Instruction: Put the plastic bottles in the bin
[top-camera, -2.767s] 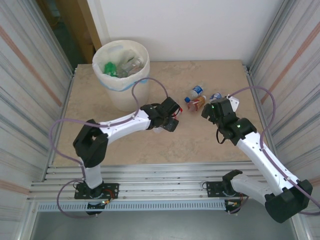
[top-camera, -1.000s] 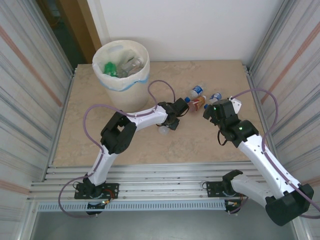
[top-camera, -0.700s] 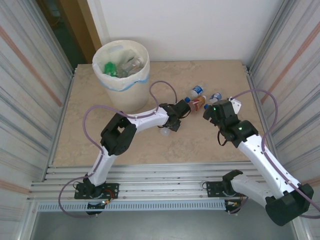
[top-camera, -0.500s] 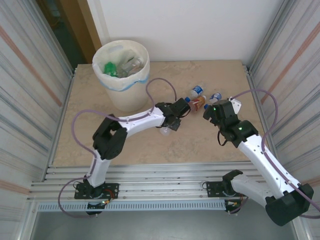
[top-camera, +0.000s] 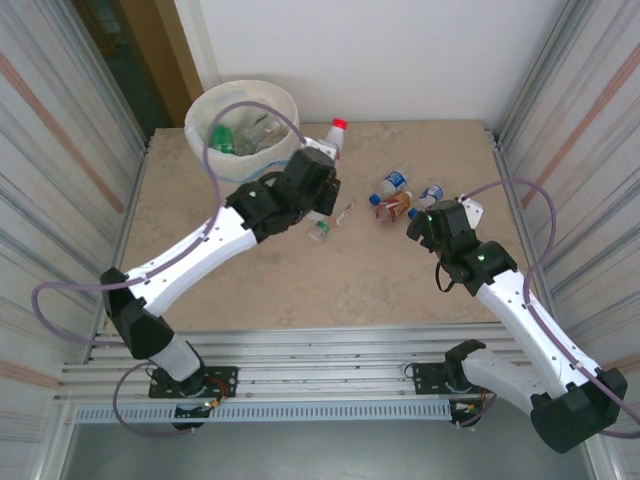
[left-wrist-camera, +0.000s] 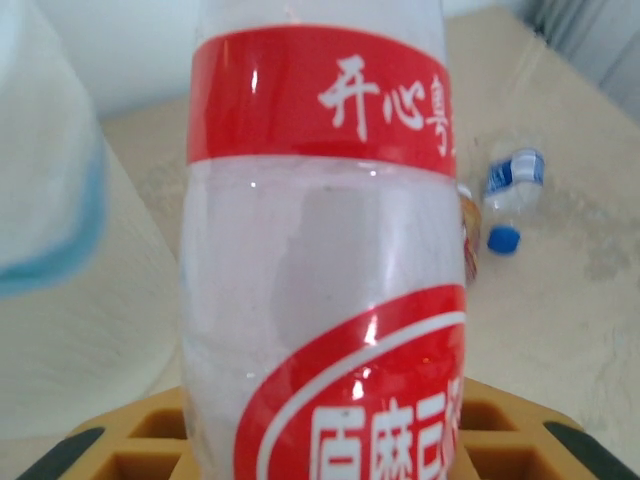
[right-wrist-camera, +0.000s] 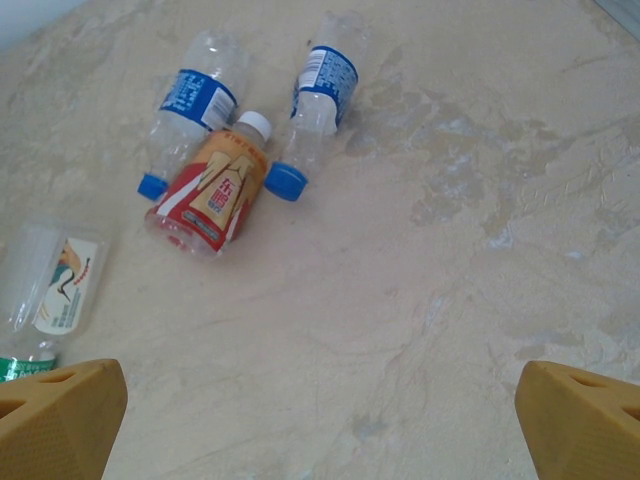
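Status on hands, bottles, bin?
Left hand shut on red-label bottle, held upright beside bin. Right hand open, facing brown bottle on table. Nothing seen blocking the bin.

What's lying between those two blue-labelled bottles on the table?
In the right wrist view, an orange bottle lies there, its white cap between one blue-labelled bottle and the other blue-labelled bottle.

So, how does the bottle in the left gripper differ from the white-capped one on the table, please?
The gripped bottle is clear with red bands and a red cap, held by the left gripper beside the bin; the white-capped bottle is orange-brown and lies loose on the table. Both are plastic bottles.
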